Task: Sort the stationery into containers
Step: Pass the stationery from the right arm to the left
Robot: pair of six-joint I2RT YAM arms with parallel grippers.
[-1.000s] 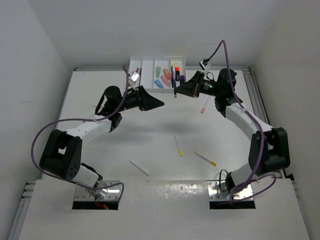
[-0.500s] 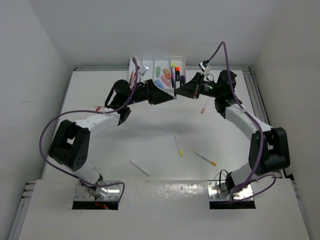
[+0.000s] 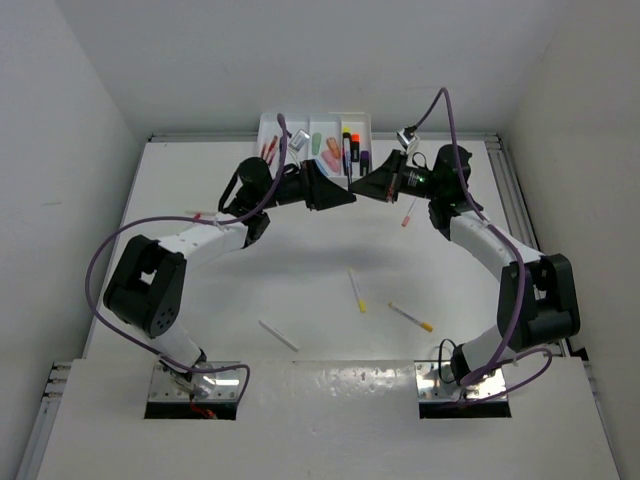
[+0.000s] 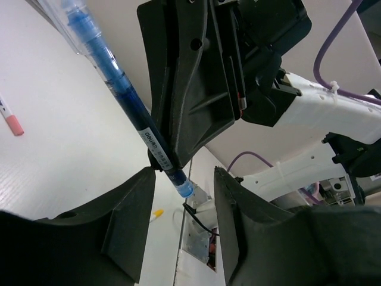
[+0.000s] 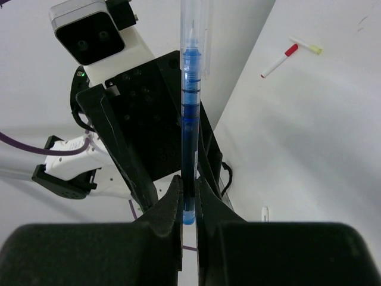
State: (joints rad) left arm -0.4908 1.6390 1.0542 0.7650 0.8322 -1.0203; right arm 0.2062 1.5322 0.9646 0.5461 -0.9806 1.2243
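My right gripper [image 5: 189, 199] is shut on a blue pen [image 5: 189, 113], which stands up out of its jaws. My left gripper [image 4: 181, 205] is open, its fingers [image 4: 128, 220] on either side of the pen's [image 4: 113, 68] lower end without closing on it. In the top view the two grippers, left [image 3: 343, 197] and right [image 3: 362, 187], meet nose to nose just in front of the white divided tray [image 3: 300, 118]. The tray holds green [image 3: 316, 143] and orange [image 3: 328, 158] highlighters and dark pens at its right.
On the table lie two yellow-tipped pens [image 3: 357, 292] [image 3: 411, 317], a white pen [image 3: 278, 335], a pink-tipped pen [image 3: 408, 212] beside the right arm, and a red pen [image 3: 200, 213] at the left. White walls enclose the table.
My left arm has swung right and forward until its open jaws reach the pen held by my right gripper. The right gripper has hardly moved.
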